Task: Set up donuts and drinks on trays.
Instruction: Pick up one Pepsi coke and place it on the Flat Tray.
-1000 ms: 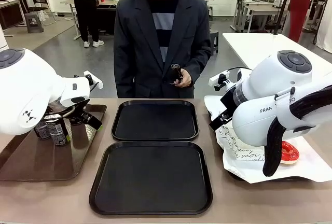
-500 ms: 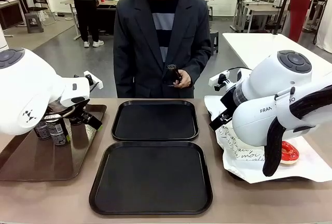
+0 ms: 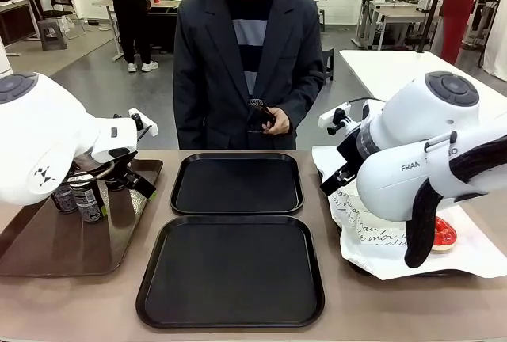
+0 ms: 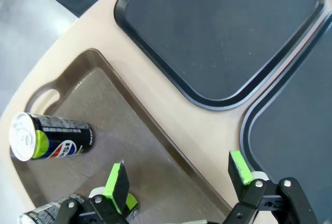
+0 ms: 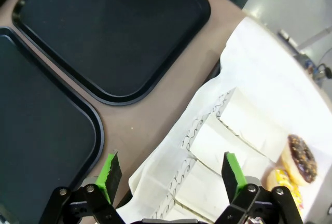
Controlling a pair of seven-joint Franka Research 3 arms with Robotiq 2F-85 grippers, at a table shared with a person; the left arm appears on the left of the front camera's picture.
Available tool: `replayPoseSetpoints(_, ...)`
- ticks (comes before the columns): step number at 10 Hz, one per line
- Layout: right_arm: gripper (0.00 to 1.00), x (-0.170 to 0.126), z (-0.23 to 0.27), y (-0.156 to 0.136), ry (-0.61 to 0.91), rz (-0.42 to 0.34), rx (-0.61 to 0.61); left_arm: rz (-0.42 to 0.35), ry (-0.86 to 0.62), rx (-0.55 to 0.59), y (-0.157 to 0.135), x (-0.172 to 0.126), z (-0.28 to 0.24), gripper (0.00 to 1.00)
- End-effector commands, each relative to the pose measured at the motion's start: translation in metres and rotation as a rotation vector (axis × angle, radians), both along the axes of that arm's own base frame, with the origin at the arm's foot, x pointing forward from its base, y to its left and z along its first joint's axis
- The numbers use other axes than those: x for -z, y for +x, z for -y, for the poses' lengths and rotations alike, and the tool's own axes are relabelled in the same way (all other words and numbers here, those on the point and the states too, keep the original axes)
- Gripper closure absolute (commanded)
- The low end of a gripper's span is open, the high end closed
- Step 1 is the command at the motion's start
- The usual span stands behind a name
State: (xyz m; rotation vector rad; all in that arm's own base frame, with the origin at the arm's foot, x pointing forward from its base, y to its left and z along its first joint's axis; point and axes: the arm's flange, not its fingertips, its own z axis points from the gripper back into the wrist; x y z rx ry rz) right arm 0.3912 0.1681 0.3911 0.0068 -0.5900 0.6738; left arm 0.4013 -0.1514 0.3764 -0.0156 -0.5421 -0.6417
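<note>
Two black trays lie empty at the table's middle, the far tray (image 3: 238,185) and the near tray (image 3: 231,272). In the left wrist view my left gripper (image 4: 178,171) hangs open over the brown tray's (image 4: 129,146) edge, with nothing between its fingers. Drinks stand on that brown tray: one can (image 4: 49,142) at its far corner, another can (image 4: 41,214) beside my left finger. My right gripper (image 5: 171,171) hangs open and empty above the white paper's (image 5: 259,68) edge. Sleeved donuts (image 5: 228,141) lie on the paper, with a chocolate donut (image 5: 301,157) and a yellow donut (image 5: 282,180) beyond.
A person in a dark jacket stands at the far side with a small dark thing (image 3: 260,114) in hand. A red-glazed donut (image 3: 440,235) lies on the paper (image 3: 372,227) at the right. The brown tray (image 3: 55,243) with cans (image 3: 87,197) sits at the left.
My right arm has shifted slightly up and to the right. The person's hand has moved a little to the left. The left arm has stayed still.
</note>
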Motion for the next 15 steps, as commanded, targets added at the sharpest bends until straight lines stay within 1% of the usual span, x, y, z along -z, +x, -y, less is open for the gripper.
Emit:
replayPoseSetpoints(1,0.0,-0.019,0.015,-0.073,-0.079,-0.051,-0.019,-0.02,0.055,0.074,-0.073,-0.029,-0.023,0.0)
replayPoseSetpoints(2,0.0,-0.029,0.028,-0.106,-0.145,-0.146,-0.025,-0.099,0.124,0.121,-0.096,-0.04,-0.046,0.0)
replayPoseSetpoints(3,0.0,-0.039,0.043,-0.135,-0.183,-0.22,0.006,-0.151,0.146,0.147,-0.116,-0.043,-0.062,0.0)
replayPoseSetpoints(4,0.0,-0.044,0.058,-0.164,-0.219,-0.316,0.008,-0.188,0.141,0.138,-0.14,-0.042,-0.073,0.0)
replayPoseSetpoints(5,0.0,-0.041,0.066,-0.18,-0.24,-0.373,-0.009,-0.214,0.124,0.135,-0.147,-0.044,-0.083,0.0)
replayPoseSetpoints(6,0.0,-0.036,0.073,-0.183,-0.242,-0.383,-0.007,-0.19,0.101,0.118,-0.149,-0.042,-0.083,0.0)
replayPoseSetpoints(7,0.0,-0.029,0.076,-0.165,-0.364,-0.228,0.068,-0.21,0.126,0.128,-0.064,-0.084,-0.04,0.0)
replayPoseSetpoints(8,0.0,-0.086,0.037,-0.117,-0.249,-0.366,0.015,-0.21,0.126,0.128,-0.064,-0.084,-0.04,0.0)
replayPoseSetpoints(9,0.0,-0.086,0.037,-0.117,-0.249,-0.366,0.015,-0.21,0.126,0.128,-0.064,-0.084,-0.04,0.0)
replayPoseSetpoints(10,0.0,-0.099,0.047,-0.129,-0.297,-0.339,0.032,-0.222,0.122,0.125,-0.076,-0.098,-0.049,0.0)
replayPoseSetpoints(11,0.0,-0.102,0.103,-0.122,0.086,-0.404,0.126,-0.263,-0.381,0.08,-0.069,-0.115,-0.093,0.0)
replayPoseSetpoints(12,0.0,-0.108,0.144,-0.127,0.24,-0.414,0.211,-0.288,-0.573,0.071,-0.077,-0.125,-0.121,0.0)
replayPoseSetpoints(13,0.0,-0.117,0.189,-0.134,0.382,-0.403,0.315,-0.305,-0.667,0.043,-0.079,-0.14,-0.156,0.0)
replayPoseSetpoints(14,0.0,-0.122,0.228,-0.142,0.494,-0.413,0.328,-0.305,-0.747,-0.019,-0.085,-0.144,-0.188,0.0)
replayPoseSetpoints(15,0.0,-0.118,0.268,-0.146,0.601,-0.423,0.391,-0.329,-0.824,-0.063,-0.083,-0.14,-0.218,0.0)
